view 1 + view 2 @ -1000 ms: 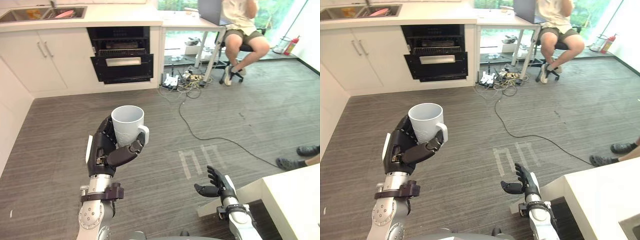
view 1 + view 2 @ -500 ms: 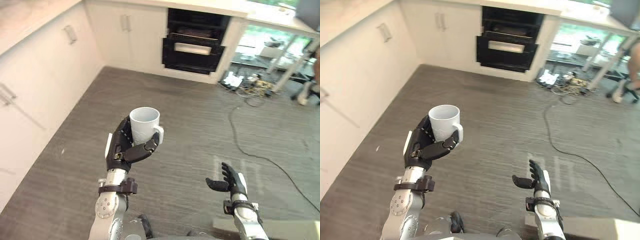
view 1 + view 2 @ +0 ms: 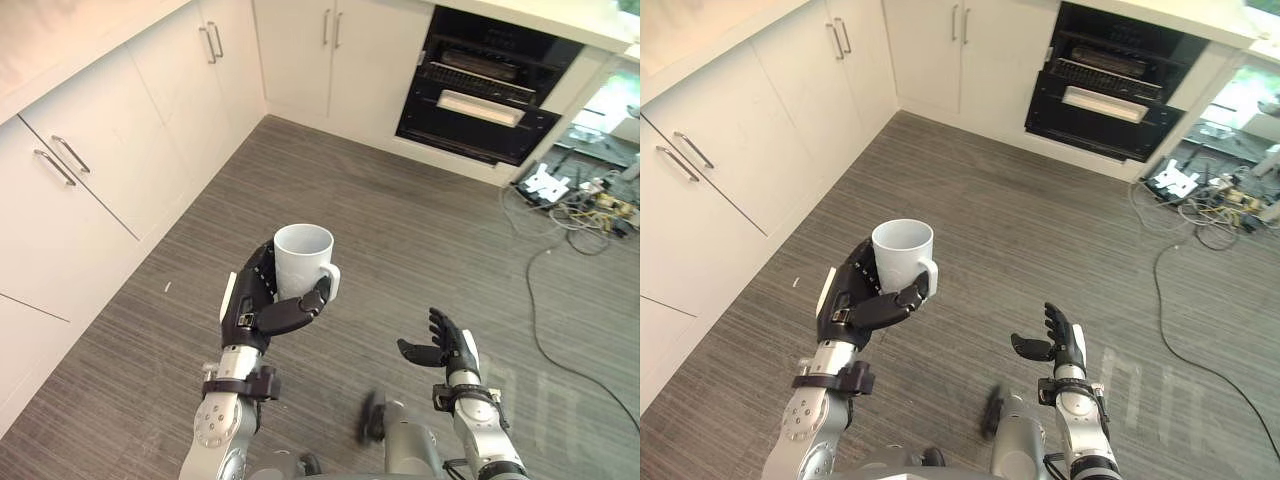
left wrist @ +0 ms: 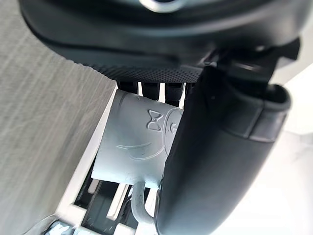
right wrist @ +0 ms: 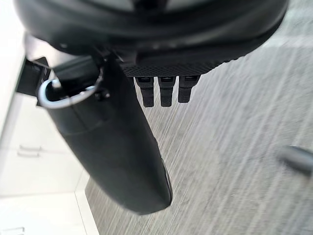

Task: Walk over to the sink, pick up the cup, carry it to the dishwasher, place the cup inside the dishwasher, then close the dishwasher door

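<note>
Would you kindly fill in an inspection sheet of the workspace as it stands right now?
Surface: grey wood-grain floor.
Job's things: white cup upright in the left hand; black dishwasher at the far wall, door ajar.
Clutter: small white scrap on the floor near the cabinets.
Hands: left hand curled round the cup; right hand open, holding nothing.
Cables: tangle of cables and plugs on the floor beside the dishwasher.
Surroundings: white cabinets with bar handles.
</note>
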Controlling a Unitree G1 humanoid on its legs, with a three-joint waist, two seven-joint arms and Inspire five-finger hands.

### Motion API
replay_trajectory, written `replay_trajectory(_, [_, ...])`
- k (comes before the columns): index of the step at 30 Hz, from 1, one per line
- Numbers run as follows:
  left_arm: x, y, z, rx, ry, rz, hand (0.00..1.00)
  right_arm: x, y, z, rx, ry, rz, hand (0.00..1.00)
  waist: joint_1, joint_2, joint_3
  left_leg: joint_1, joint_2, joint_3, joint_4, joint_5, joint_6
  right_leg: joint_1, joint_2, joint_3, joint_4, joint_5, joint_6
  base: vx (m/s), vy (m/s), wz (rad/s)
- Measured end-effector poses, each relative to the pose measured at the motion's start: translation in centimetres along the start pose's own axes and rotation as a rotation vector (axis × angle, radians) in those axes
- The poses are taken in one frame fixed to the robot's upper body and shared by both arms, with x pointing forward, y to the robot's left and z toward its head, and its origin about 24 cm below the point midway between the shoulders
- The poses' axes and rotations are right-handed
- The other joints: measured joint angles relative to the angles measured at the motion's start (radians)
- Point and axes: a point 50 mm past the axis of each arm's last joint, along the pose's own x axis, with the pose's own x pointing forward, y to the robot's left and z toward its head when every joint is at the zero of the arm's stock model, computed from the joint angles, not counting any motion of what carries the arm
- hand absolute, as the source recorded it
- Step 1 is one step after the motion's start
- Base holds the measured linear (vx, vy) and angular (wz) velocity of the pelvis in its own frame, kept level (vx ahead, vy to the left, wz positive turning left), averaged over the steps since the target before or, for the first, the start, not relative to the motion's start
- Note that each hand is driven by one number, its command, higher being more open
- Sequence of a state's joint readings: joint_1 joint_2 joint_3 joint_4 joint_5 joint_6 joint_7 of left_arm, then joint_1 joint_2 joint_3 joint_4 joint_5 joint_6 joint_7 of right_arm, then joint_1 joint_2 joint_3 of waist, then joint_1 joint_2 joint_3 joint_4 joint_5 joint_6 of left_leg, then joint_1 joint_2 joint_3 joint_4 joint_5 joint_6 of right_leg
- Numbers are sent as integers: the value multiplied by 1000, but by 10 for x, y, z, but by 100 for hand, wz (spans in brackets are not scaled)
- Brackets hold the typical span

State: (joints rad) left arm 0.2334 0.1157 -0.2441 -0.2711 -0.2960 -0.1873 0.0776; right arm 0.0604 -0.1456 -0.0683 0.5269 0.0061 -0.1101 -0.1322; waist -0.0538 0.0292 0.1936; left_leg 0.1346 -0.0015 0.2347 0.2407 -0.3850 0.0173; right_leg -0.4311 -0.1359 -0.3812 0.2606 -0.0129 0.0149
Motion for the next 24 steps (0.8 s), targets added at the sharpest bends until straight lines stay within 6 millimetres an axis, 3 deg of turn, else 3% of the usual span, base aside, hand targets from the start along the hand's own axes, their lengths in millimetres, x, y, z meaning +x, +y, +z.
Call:
replay_trajectory(1, [1, -1, 0, -1, -3, -4, 30, -1, -1, 1, 0, -6, 0, 90, -6, 0, 0, 15, 5, -18, 9, -12, -20, -5, 11, 28, 14, 37, -25, 798, -92, 95])
replay_trajectory(2, [4, -3, -4, -7, 8, -12, 30, -5, -5, 0, -6, -11, -8, 90, -30, 22, -11, 13, 41, -55, 93, -32, -58, 3, 24, 56, 85, 88, -20, 683, -102, 72])
replay_trajectory(3, [4, -4, -6, -14, 14, -8, 30, -5, -7, 0, -11, -14, -8, 90, -28, 42, -10, -13, 76, -50, 186, -33, -61, 16, 39, 39, 119, 53, -23, 843, -141, 63])
replay_trajectory(4, [4, -4, -8, -18, 21, -4, 30, -6, -7, 3, -15, -26, -4, 90, -26, 65, -3, -88, 154, -20, 431, 18, -118, 64, 65, 24, 137, -7, -23, 718, -114, 0])
replay_trajectory(5, [4, -4, -11, -20, 35, 0, 30, -8, -8, 4, -22, -32, -1, 90, -16, 74, 1, -152, 216, -3, 622, 148, -113, 120, 101, 27, 123, -37, -21, 866, -116, -30])
replay_trajectory(6, [2, -3, -17, -17, 64, 1, 30, -11, -9, 6, -30, -46, 0, 90, 7, 73, 2, -220, 277, -5, 815, 234, -100, 214, 134, 50, 66, -55, -17, 704, -58, -43])
replay_trajectory(7, [2, -5, -19, -18, 74, -7, 30, -13, -10, 8, -28, -58, -7, 90, 14, 69, 4, -261, 296, -7, 885, 212, -96, 265, 143, 60, 28, -59, -16, 680, -13, -41])
replay_trajectory(8, [1, -8, -21, -20, 81, -25, 30, -13, -10, 16, -17, -93, -18, 90, 14, 50, 12, -344, 301, 2, 948, 168, -65, 354, 141, 81, -48, -60, -16, 647, 30, -27])
replay_trajectory(9, [1, -12, -21, -25, 85, -55, 30, -12, -11, 22, -8, -128, -30, 90, 16, 26, 19, -419, 294, 31, 926, 117, -20, 432, 122, 107, -113, -59, -16, 636, 49, -29])
replay_trajectory(12, [3, -14, -20, -26, 78, -83, 30, -4, -9, 32, -2, -159, -32, 90, 35, -1, 24, -548, 245, 31, 659, 71, -15, 499, 68, 165, -151, -62, -13, 552, 195, -68])
replay_trajectory(13, [5, -16, -19, -28, 68, -85, 30, 0, -10, 30, -11, -145, -36, 90, 52, 8, 18, -577, 179, -73, 329, 163, -54, 533, 31, 216, -140, -102, 42, 491, 327, -98])
replay_trajectory(14, [3, -16, -19, -33, 70, -84, 30, 0, -10, 28, -17, -135, -33, 90, 61, 20, 12, -550, 171, -122, 171, 266, -61, 540, 30, 238, -128, -132, 78, 482, 352, -110])
replay_trajectory(15, [1, -15, -20, -34, 73, -75, 30, -1, -10, 24, -24, -122, -25, 90, 68, 33, 7, -536, 190, -129, 144, 439, -42, 561, 28, 262, -121, -167, 103, 382, 331, -62])
replay_trajectory(16, [3, -8, -22, -2, 90, -64, 30, -2, 4, 13, 11, -69, -3, 90, 57, -20, -4, -529, 150, -103, 200, 358, -29, 572, -21, 315, -109, -207, 108, 551, 387, -39])
replay_trajectory(17, [3, -5, -22, 6, 94, -49, 30, -6, 9, 6, 25, -42, 10, 90, 52, -36, -7, -527, 135, -85, 239, 315, -15, 567, -34, 341, -86, -208, 106, 528, 346, -15])
replay_trajectory(19, [0, -2, -24, 8, 104, -38, 30, -9, 10, 1, 28, -22, 18, 90, 58, -39, -6, -511, 132, -53, 302, 241, -8, 559, -54, 354, -30, -200, 105, 406, 230, -46])
replay_trajectory(20, [-5, 0, -26, 7, 120, -19, 30, -9, 13, 1, 24, -20, 30, 90, 65, -38, -6, -472, 137, -16, 315, 190, -6, 518, -68, 377, 83, -200, 106, 424, 274, -94])
replay_trajectory(22, [-10, 3, -28, 14, 137, -7, 30, -7, 18, 4, 21, -30, 49, 90, 58, -54, -2, -387, 137, 40, 297, 139, 3, 401, -113, 375, 354, -141, 190, 354, 206, -84])
replay_trajectory(23, [-12, 5, -28, 27, 145, -12, 30, -7, 21, 5, 19, -35, 56, 90, 42, -58, -3, -317, 132, 69, 260, 107, 16, 297, -137, 371, 555, -83, 164, 272, 96, -53])
replay_trajectory(24, [-12, 6, -28, 29, 144, -9, 30, -6, 22, 6, 16, -38, 62, 90, 39, -57, -3, -287, 134, 82, 242, 99, 16, 255, -137, 359, 611, -111, 133, 357, 83, -58])
